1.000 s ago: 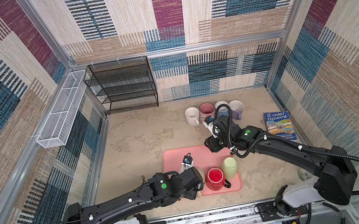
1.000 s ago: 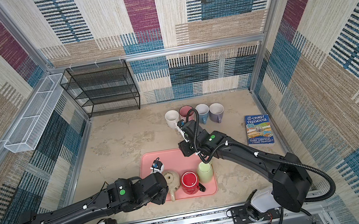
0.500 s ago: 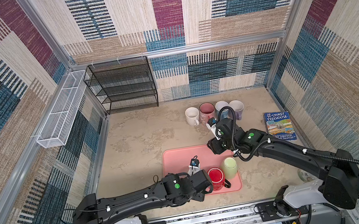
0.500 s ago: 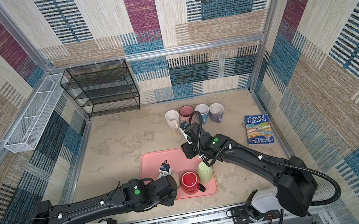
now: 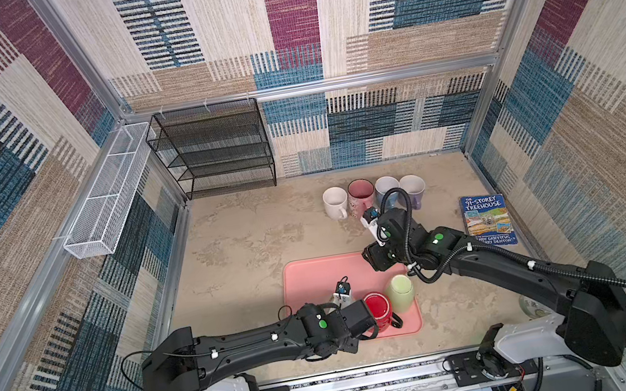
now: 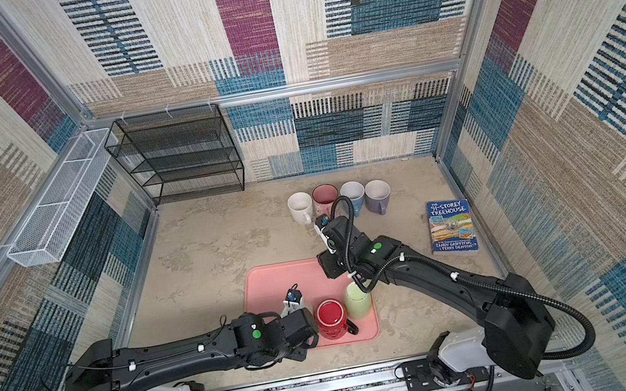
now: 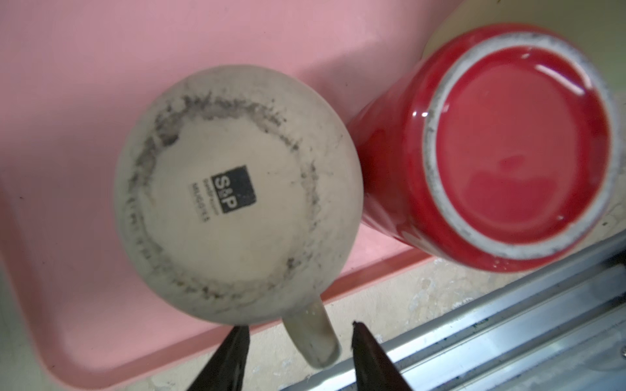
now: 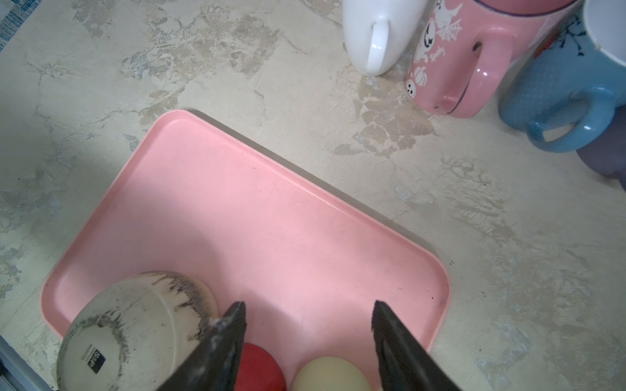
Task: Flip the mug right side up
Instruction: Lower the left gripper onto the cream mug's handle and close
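An upside-down beige mug (image 7: 237,189) stands on the pink tray (image 7: 84,84), near its front edge. The mug's handle (image 7: 313,333) sticks out over the tray rim. My left gripper (image 7: 298,327) is open, one finger on each side of that handle with gaps showing. In both top views the left wrist hides this mug. A red mug (image 5: 377,308) and a pale green mug (image 5: 400,290) also stand upside down beside it. My right gripper (image 8: 308,304) hangs open and empty over the tray's far right part.
Several upright mugs stand in a row behind the tray: white (image 5: 335,201), pink (image 5: 361,194), blue (image 5: 386,189), purple (image 5: 413,189). A book (image 5: 487,219) lies at the right. A black wire rack (image 5: 212,148) stands at the back left. A metal rail (image 7: 508,321) runs along the front.
My left arm has slid right and forward over the beige mug, which showed beside it before, and its jaws have narrowed around the handle. The right gripper has shifted only slightly.
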`<state>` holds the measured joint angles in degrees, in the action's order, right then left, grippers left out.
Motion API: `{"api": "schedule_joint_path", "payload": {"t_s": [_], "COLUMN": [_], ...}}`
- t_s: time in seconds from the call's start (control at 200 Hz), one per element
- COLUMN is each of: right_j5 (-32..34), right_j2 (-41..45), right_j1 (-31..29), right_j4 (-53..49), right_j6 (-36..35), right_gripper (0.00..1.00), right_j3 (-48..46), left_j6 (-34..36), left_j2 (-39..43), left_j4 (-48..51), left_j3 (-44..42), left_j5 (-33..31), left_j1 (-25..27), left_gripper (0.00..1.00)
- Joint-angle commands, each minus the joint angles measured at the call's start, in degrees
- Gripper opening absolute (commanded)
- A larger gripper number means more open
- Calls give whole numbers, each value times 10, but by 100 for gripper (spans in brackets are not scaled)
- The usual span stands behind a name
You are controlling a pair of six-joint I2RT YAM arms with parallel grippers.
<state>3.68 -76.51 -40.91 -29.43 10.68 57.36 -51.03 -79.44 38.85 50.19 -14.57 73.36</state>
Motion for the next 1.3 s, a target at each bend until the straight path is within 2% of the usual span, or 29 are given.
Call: {"api": "schedule_joint_path", "payload": {"t_s": [0.0, 0.27, 0.451, 0.731, 0.917, 1.052, 1.297], "right_j5": [11, 11, 13, 18, 21, 24, 24], "right_j2": [-1, -11, -15, -30, -42, -47, -42], "right_j1": [-1, -1, -1, -1, 0, 0, 0], "right_j4": [21, 21, 22, 21, 18, 17, 29], "right_j6": [5, 2, 0, -6, -11, -12, -1], "right_gripper": [63, 63, 63, 63, 63, 63, 63], "right_j3": [-1, 2, 3, 12, 23, 26, 18], "left_j6": [-8, 12, 38, 88, 124, 147, 169], "left_j2": [-1, 1, -1, -3, -33, -60, -66], "left_j4": [-14, -38, -49, -56, -66, -63, -48], "left_j3": [-8, -23, -26, -22, 2, 26, 36], "left_j5": [6, 27, 39, 51, 61, 71, 63], "left_j1": [-7, -32, -59, -124, -156, -173, -191], "left_gripper": [50, 42, 30, 26, 22, 23, 42]}}
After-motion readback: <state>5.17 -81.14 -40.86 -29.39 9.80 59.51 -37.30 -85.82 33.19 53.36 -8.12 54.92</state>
